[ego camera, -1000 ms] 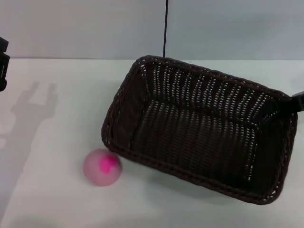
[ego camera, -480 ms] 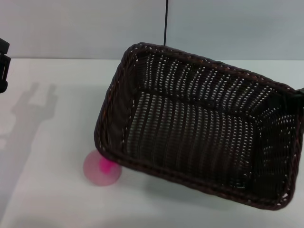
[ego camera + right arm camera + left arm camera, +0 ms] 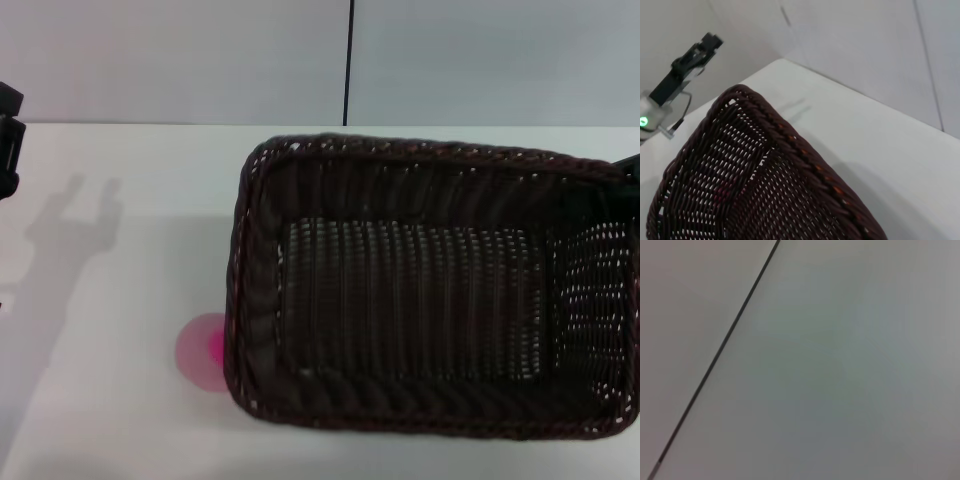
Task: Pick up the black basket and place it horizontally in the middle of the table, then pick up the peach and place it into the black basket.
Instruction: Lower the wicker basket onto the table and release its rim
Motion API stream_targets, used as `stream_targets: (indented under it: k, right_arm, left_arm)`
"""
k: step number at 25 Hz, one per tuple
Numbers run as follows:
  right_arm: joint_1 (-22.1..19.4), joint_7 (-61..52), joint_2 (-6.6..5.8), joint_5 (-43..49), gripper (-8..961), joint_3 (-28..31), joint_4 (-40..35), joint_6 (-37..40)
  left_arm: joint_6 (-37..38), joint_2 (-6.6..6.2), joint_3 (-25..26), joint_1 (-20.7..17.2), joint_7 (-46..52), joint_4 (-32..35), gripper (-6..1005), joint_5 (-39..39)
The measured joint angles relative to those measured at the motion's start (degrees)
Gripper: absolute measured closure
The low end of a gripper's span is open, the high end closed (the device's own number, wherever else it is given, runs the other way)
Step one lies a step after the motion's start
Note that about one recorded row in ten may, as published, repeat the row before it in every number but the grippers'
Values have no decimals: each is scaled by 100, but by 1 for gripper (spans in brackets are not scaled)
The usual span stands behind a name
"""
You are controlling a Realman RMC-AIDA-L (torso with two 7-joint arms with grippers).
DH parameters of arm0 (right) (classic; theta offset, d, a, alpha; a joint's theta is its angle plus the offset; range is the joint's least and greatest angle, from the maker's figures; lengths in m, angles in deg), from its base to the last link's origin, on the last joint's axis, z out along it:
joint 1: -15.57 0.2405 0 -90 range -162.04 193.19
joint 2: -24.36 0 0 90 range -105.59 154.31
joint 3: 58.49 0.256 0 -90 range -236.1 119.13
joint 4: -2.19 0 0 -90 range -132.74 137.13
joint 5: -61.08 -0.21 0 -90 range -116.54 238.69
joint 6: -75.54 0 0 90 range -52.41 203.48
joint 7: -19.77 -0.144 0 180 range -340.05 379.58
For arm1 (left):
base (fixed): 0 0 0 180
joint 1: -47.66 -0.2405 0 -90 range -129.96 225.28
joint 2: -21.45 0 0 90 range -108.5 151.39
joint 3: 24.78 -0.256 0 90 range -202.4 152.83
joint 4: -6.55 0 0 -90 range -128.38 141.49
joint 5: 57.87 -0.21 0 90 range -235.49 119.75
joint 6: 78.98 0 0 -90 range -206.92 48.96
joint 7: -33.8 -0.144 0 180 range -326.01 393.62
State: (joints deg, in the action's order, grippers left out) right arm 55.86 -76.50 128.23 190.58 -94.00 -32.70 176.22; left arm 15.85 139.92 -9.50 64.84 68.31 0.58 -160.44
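The black basket (image 3: 243,300) hangs level above the white table (image 3: 110,330), its long side running left to right, and fills the middle and right of the head view. My right gripper (image 3: 632,172) is at the right edge, shut on the basket's right rim. The right wrist view shows the braided rim (image 3: 790,142) close up. The peach (image 3: 197,352) lies on the table at the basket's near left corner, half hidden by it. A pink patch shows through the weave in the right wrist view (image 3: 722,192). My left gripper (image 3: 6,140) is parked at the far left edge.
The left gripper's forked shadow (image 3: 80,215) falls on the table's left part. A grey wall with a dark vertical seam (image 3: 347,60) stands behind the table. The left wrist view shows only that wall. The left arm (image 3: 682,67) shows far off in the right wrist view.
The basket has risen and turned from slanted to lying left to right. It now covers the right half of the peach. The left arm has not moved.
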Motion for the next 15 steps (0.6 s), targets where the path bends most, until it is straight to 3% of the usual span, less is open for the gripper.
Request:
stream_targets:
  k: [7,15]
  right_arm:
    - [93,225,33,56,739,-582,45,-17]
    - [66,366,81,37,722,-493,76,-230]
  left_arm:
    - [10,9,-87,16,9,-42,450,0]
    - [-78,9,-88,28,12,-75,445,0]
